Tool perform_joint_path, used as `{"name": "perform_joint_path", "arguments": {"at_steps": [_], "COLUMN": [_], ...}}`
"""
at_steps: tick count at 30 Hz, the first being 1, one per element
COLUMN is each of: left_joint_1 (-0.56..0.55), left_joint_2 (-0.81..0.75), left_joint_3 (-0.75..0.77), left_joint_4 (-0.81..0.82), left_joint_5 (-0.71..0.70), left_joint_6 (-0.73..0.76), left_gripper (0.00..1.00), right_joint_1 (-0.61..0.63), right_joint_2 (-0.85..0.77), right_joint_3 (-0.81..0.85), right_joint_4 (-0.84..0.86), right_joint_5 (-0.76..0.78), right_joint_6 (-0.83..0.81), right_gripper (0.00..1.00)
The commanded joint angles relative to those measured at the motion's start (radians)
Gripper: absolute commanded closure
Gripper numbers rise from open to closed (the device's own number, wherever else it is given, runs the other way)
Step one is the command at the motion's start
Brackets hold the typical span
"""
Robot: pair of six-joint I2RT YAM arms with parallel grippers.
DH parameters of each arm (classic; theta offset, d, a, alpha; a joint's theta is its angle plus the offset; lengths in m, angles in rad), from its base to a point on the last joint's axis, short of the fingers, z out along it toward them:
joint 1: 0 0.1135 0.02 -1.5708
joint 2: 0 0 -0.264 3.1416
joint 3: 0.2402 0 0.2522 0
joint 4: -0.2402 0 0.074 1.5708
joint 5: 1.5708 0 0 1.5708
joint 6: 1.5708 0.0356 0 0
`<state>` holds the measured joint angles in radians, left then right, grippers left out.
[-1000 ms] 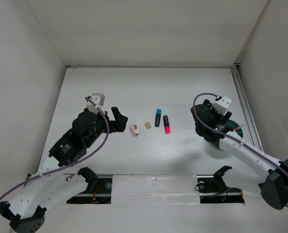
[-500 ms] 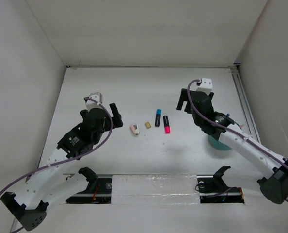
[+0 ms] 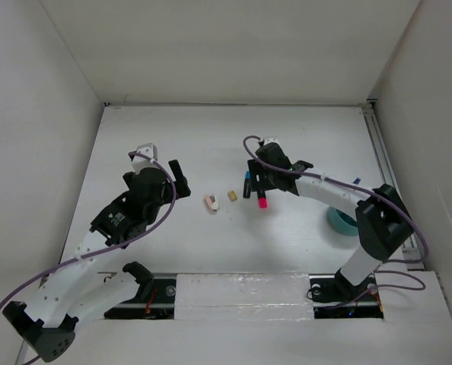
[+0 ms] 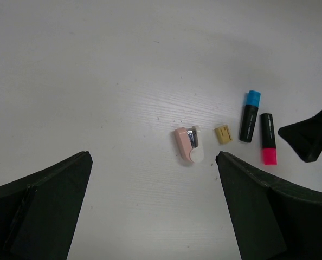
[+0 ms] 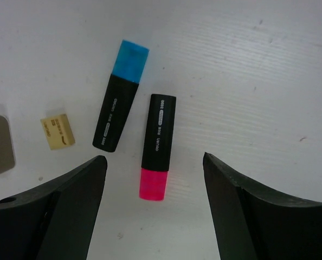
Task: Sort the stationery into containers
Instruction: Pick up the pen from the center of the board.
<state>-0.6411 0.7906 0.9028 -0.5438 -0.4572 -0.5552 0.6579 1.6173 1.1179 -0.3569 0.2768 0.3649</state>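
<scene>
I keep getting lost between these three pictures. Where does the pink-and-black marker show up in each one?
Top external: the pink highlighter lies close to the picture's centre.
Left wrist: it lies towards the right edge, pink end lowest.
Right wrist: it lies mid-picture, pink end lowest.
Shared landmark: the blue highlighter lies just left of it in every view.

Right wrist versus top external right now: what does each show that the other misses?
Only the right wrist: the print on the highlighter barrels, and how the right gripper stands open with a finger on either side of the pink highlighter. Only the top external: the teal cup, partly behind the right arm, and the left gripper, open. Both: the pink highlighter, the blue highlighter and the tan eraser.
</scene>
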Motion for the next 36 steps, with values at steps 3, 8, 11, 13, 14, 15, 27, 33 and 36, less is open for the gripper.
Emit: {"name": "perform_joint_path", "arguments": {"at_steps": [3, 8, 11, 13, 14, 15, 27, 33, 36], "left_joint_1": [0.003, 0.003, 0.003, 0.003, 0.003, 0.003, 0.003, 0.003, 0.003], "left_joint_2": [0.010, 0.001, 0.001, 0.001, 0.001, 0.001, -0.008, -0.017, -0.017], "left_joint_3": [0.030, 0.030, 0.030, 0.030, 0.030, 0.030, 0.030, 0.030, 0.030], "left_joint_4": [0.008, 0.008, 0.008, 0.018, 0.018, 0.018, 0.018, 0.018, 0.018], "left_joint_5": [-0.012, -0.003, 0.006, 0.006, 0.006, 0.006, 0.017, 0.017, 0.017], "left_joint_6": [0.001, 0.011, 0.011, 0.011, 0.011, 0.011, 0.020, 0.020, 0.020], "left_gripper": [0.00, 0.00, 0.00, 0.00, 0.00, 0.00, 0.00, 0.00, 0.00], "right_joint_1": [-0.006, -0.024, -0.033, -0.034, -0.034, -0.034, -0.084, -0.084, -0.075], "right_joint_2": [0.073, 0.159, 0.205, 0.214, 0.223, 0.224, 0.256, 0.322, 0.345], "right_joint_3": [0.086, 0.115, 0.146, 0.157, 0.157, 0.157, 0.192, 0.224, 0.224], "right_joint_4": [-0.020, -0.019, -0.042, -0.042, -0.042, -0.053, -0.086, -0.113, -0.135], "right_joint_5": [-0.080, -0.142, -0.120, -0.120, -0.120, -0.129, -0.122, -0.149, -0.149], "right_joint_6": [-0.030, -0.063, -0.073, -0.084, -0.084, -0.084, -0.113, -0.132, -0.141], "right_gripper": [0.23, 0.27, 0.28, 0.29, 0.29, 0.30, 0.36, 0.41, 0.42]}}
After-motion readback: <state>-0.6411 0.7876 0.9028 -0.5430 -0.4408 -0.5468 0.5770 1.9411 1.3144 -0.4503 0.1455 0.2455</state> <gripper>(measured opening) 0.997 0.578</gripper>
